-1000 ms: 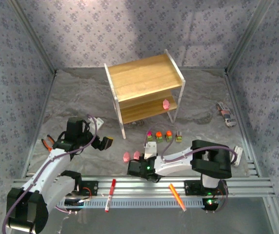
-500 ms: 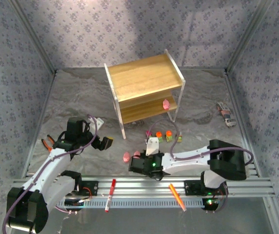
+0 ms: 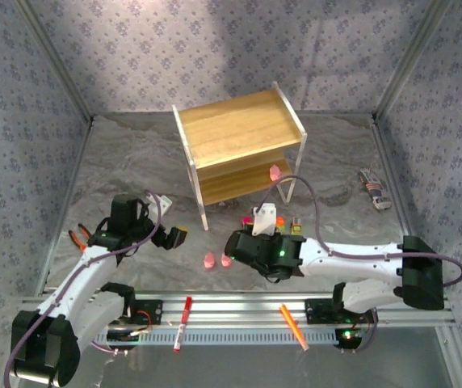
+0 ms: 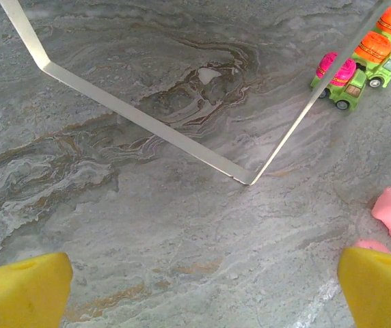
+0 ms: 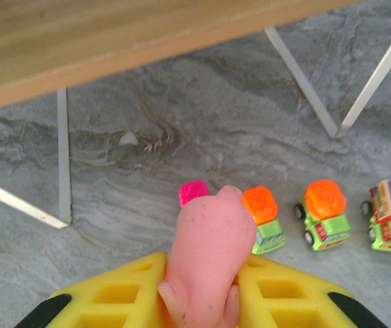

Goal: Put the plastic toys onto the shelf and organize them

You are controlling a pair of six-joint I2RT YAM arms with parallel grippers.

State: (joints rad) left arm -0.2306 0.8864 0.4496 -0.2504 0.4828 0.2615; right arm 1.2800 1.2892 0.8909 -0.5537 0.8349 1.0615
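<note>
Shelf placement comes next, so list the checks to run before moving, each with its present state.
1. Grip: right end effector shut on the pink figure: ok.
2. Figure seated square between the pads: cannot tell, its base is hidden.
3. Free room on the shelf, lower board, beside the shelved figure: ok.
4. Low path ahead free: not ok, the trucks stand in a row between; likely needs height.
5. Left end effector open, empty, apart from the right arm: ok.

Pink-topped truck [image 5: 194, 193] (mostly) behind pink figure [image 5: 206, 249]
</note>
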